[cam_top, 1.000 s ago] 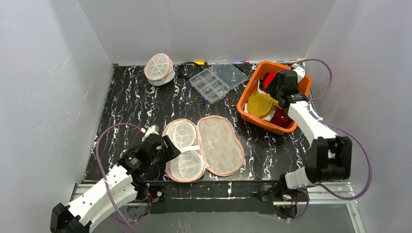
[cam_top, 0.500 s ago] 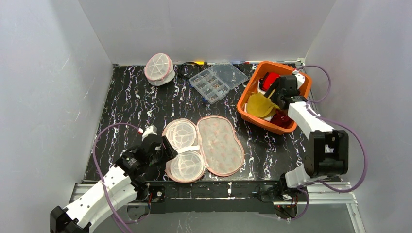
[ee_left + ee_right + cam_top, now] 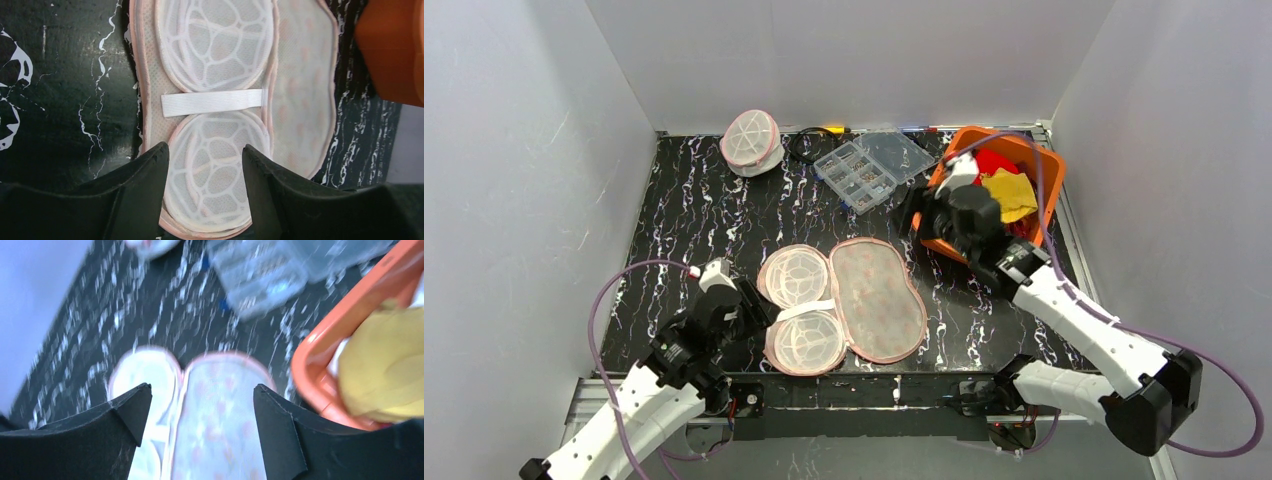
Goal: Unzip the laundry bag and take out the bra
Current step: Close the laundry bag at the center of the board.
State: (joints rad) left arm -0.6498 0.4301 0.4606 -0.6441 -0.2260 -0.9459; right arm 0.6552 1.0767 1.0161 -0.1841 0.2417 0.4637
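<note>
right gripper [image 3: 200, 390] has left orange basket [image 3: 345, 315], jaws wide, apparently empty | left gripper [image 3: 205, 152] parted above mesh case [image 3: 215, 100], holding nothing

1. Motion blur smears the whole right wrist view. The clear compartment box [image 3: 260, 275] shows no detail, and the top edge cuts off the laundry bag [image 3: 150, 243].
2. The orange basket [image 3: 312, 380] runs off the right edge there.
3. In the left wrist view, the near end of the flat mesh case [image 3: 215, 65] disappears behind the left gripper [image 3: 205, 149].
4. From above, the box's contents are too small to tell.
</note>
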